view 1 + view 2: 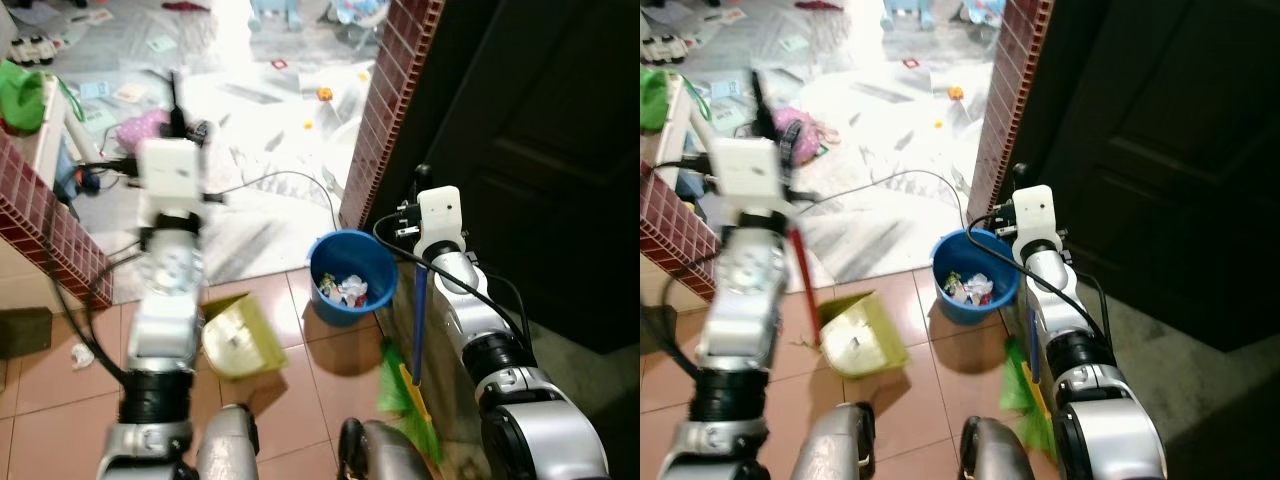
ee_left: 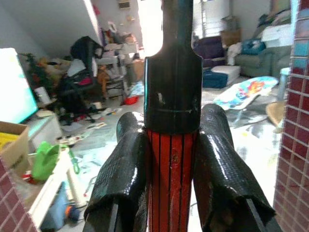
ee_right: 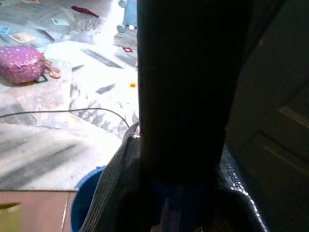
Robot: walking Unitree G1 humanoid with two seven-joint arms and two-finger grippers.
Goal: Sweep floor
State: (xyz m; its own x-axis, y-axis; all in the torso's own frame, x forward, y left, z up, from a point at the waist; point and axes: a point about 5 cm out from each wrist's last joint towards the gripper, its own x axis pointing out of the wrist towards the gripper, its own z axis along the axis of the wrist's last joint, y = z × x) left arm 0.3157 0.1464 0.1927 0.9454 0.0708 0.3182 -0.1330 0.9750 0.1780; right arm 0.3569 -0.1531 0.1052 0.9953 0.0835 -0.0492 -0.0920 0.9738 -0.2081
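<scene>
Between brick wall edges, left claw (image 2: 171,164) clamped on dustpan handle (image 2: 172,159), right claw (image 3: 178,193) on broom handle (image 1: 419,325).

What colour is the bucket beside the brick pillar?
Blue; the bucket shows best in the left eye view.

Terracotta tile floor (image 1: 50,420), brick-tiled pillar (image 1: 385,110) (dark door (image 1: 540,170) beside)

Blue bucket (image 1: 352,277) holding trash on tile; yellow dustpan (image 1: 240,337) to its left; green broom (image 1: 411,400) beside right arm (image 1: 480,330).
</scene>
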